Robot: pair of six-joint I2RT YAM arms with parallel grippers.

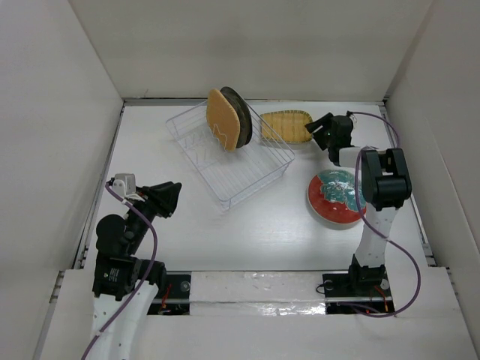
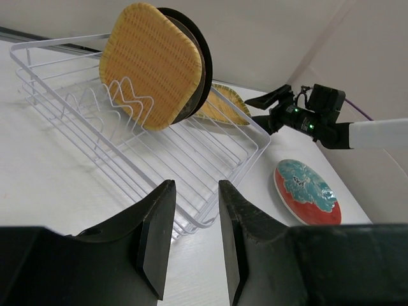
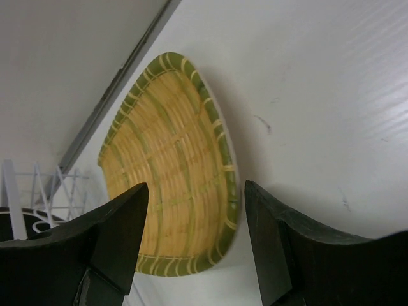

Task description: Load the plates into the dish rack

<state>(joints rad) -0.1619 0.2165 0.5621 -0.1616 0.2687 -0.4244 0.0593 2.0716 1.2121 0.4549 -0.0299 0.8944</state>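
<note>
Top external view, plates: the orange plate (image 1: 220,120) and dark plate (image 1: 241,116) stand on edge, leaning together, at the far corner of the dish rack (image 1: 261,182). The yellow plate (image 1: 285,127) lies flat just beside the rack's right side. The teal plate (image 1: 337,196) lies flat, well apart from the rack.
Right end effector (image 1: 316,129): jaws wide apart and empty, set at the yellow plate's end; contact cannot be told.
Left end effector (image 2: 196,185): jaws partly apart and empty, above the table (image 1: 262,232) near the rack's near corner.
Risk, pickup: the yellow plate lies flush, so a finger may push it into the rack instead of getting under its rim.
Risk, lift: a hold on the shallow ribbed rim may let the plate pivot or slip.
Risk, loading: a nudge could topple the leaning pair or slide the light rack.
Count: four plates seen, two racked and two on the table; one rack; two end effectors.
</note>
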